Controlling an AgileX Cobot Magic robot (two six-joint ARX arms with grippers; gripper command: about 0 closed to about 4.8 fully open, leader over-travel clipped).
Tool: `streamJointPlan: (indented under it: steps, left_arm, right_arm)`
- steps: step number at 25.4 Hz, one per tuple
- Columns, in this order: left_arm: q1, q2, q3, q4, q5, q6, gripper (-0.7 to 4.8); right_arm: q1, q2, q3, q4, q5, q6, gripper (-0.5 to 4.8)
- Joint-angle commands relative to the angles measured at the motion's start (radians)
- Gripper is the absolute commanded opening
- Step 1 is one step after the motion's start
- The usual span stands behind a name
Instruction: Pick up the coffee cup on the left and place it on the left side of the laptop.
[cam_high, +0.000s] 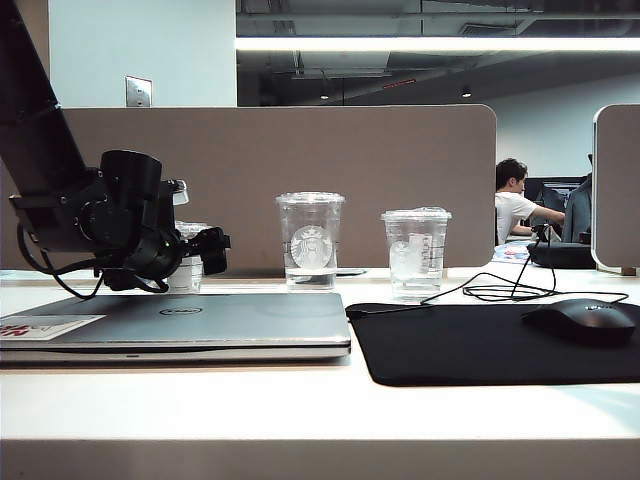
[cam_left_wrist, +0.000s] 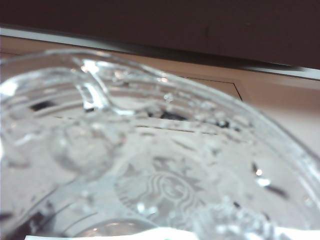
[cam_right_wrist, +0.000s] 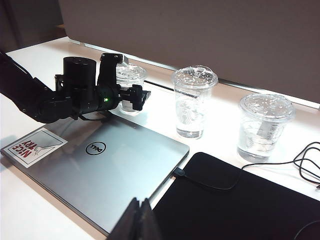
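Over by the left end of the desk (cam_high: 300, 410), the left gripper (cam_right_wrist: 131, 84) is at the coffee cup (cam_right_wrist: 129, 75), its jaws spread wide on either side of the cup's clear body. Whether the fingers actually touch the plastic I cannot tell. The cup stands on the desk near the back edge, just behind the far left part of the laptop (cam_right_wrist: 100, 170), and the arm hides most of it from the front. In the left wrist view its domed lid fills most of the picture, with a faint Starbucks siren showing through the plastic.

The laptop lies shut and flat, a round Dell logo on its grey lid and a white sticker (cam_right_wrist: 34, 146) at its front left corner with red letters that read "NICE TRY".

Behind the laptop's right end stands a taller clear cup (cam_high: 310, 238) with the white Starbucks siren printed on it. Further right, behind the black mouse pad (cam_high: 490, 345), is a lower clear cup (cam_high: 416, 252). A black mouse (cam_high: 583, 320) sits on the pad near its right edge.

The right gripper (cam_right_wrist: 138, 220) hangs back in front of the laptop, fingers pressed together.
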Motion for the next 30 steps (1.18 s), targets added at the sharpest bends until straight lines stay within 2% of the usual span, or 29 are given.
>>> streamJointPlan:
  steps: [1, 3, 4, 6, 12, 18, 21, 27, 30]
  left_arm:
    - [-0.001, 0.005, 0.002, 0.010, -0.001, 0.001, 4.79]
    - [-0.001, 0.008, 0.001, 0.007, 0.000, 0.001, 4.79]
    - [-0.001, 0.009, 0.001, 0.007, 0.002, 0.001, 4.05]
    - [-0.001, 0.009, 0.001, 0.015, 0.002, 0.001, 3.19]
    - [-0.001, 0.009, 0.001, 0.019, 0.002, 0.001, 1.66]
    - [-0.001, -0.013, 0.000, 0.017, 0.025, 0.013, 1.64]
    - [-0.001, -0.051, 0.000, 0.010, 0.027, 0.043, 1.64]
    - [-0.001, -0.200, -0.002, -0.110, 0.023, 0.144, 1.65]
    - [0.000, -0.267, -0.006, -0.131, 0.015, 0.166, 1.64]
  right_arm:
    - [0.000, -0.002, 0.007, 0.018, 0.003, -0.001, -0.03]
    - [0.000, -0.002, 0.007, 0.018, 0.003, -0.001, -0.03]
    - [0.000, -0.002, 0.007, 0.018, 0.003, -0.001, -0.03]
    - [0.000, -0.002, 0.007, 0.018, 0.003, -0.001, -0.03]
    - [0.000, -0.002, 0.007, 0.018, 0.003, -0.001, -0.03]
    - [0.000, -0.002, 0.007, 0.017, 0.003, -0.001, -0.03]
    - [0.000, -0.002, 0.007, 0.017, 0.003, -0.002, -0.03]
    - [0.000, -0.002, 0.007, 0.017, 0.003, -0.002, -0.03]
    - [0.000, -0.002, 0.007, 0.017, 0.003, -0.002, -0.03]
